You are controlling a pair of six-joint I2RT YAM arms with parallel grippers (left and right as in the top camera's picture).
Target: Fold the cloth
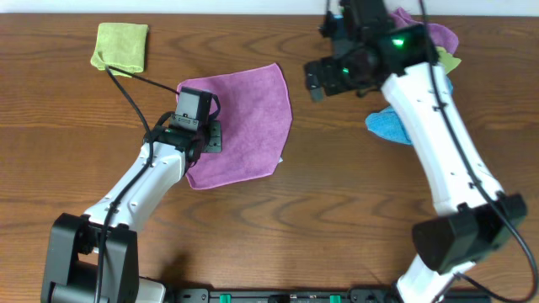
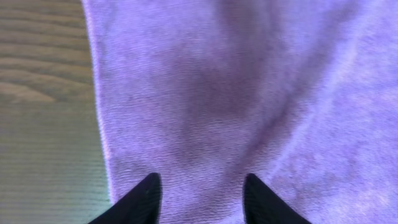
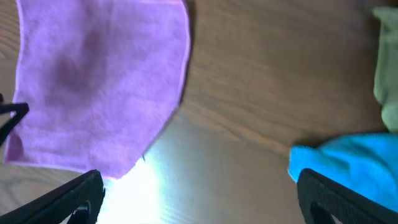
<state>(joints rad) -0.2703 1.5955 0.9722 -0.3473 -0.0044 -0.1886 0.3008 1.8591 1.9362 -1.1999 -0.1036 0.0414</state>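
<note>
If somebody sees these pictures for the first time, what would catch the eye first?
First the mauve cloth, lying flat in the middle of the wooden table, with the left hand open over its left edge. Then the right hand, open and empty above bare wood, between that cloth and a blue cloth on the right.

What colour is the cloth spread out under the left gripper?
The cloth is a plain pinkish mauve-purple, clearest in the overhead view.

Mauve-purple cloth [image 1: 248, 118] flat on table [image 1: 337, 210], left of centre, edges slightly skewed.
</note>
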